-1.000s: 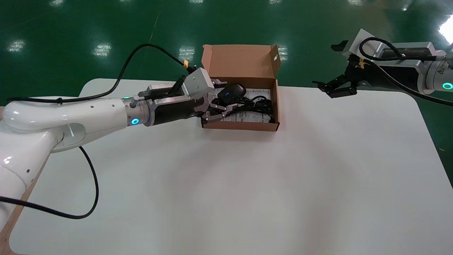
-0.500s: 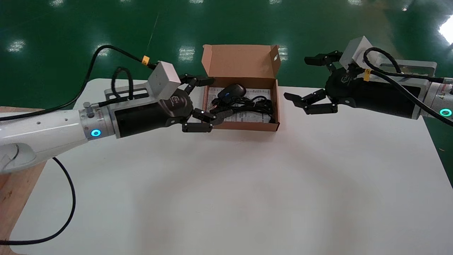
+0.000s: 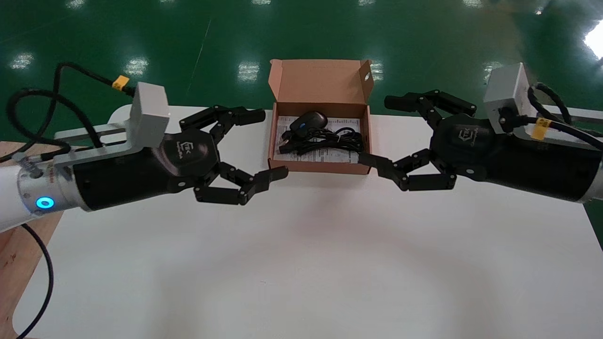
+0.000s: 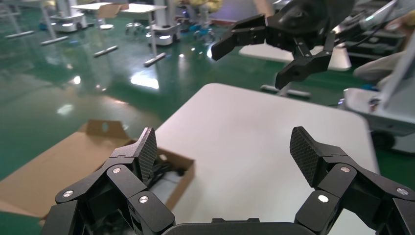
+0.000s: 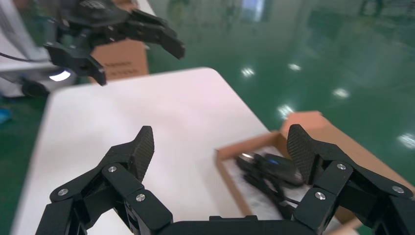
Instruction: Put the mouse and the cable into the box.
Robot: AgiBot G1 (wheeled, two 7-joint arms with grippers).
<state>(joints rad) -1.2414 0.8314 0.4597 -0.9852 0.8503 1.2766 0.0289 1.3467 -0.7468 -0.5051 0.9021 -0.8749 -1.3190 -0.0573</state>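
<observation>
An open cardboard box (image 3: 320,168) sits at the table's far middle with its lid (image 3: 320,80) standing up. Inside lie a black mouse (image 3: 308,121) and a coiled black cable (image 3: 325,139) on a printed sheet. My left gripper (image 3: 268,143) hovers open just left of the box, holding nothing. My right gripper (image 3: 379,130) hovers open just right of it, also holding nothing. The right wrist view shows the mouse (image 5: 281,166) and cable (image 5: 266,188) in the box (image 5: 230,176) beyond my open right gripper (image 5: 220,147). The left wrist view shows the box (image 4: 88,161) beside my open left gripper (image 4: 222,152).
The white table (image 3: 301,259) stretches toward me from the box, with rounded far corners. A wooden surface (image 3: 14,263) borders its left edge. Green floor lies beyond. Black arm cables (image 3: 37,99) loop off the left wrist.
My left gripper has come out of the box, opened wide and drawn back to its left. My right gripper has swung in from the far right to the box's right side.
</observation>
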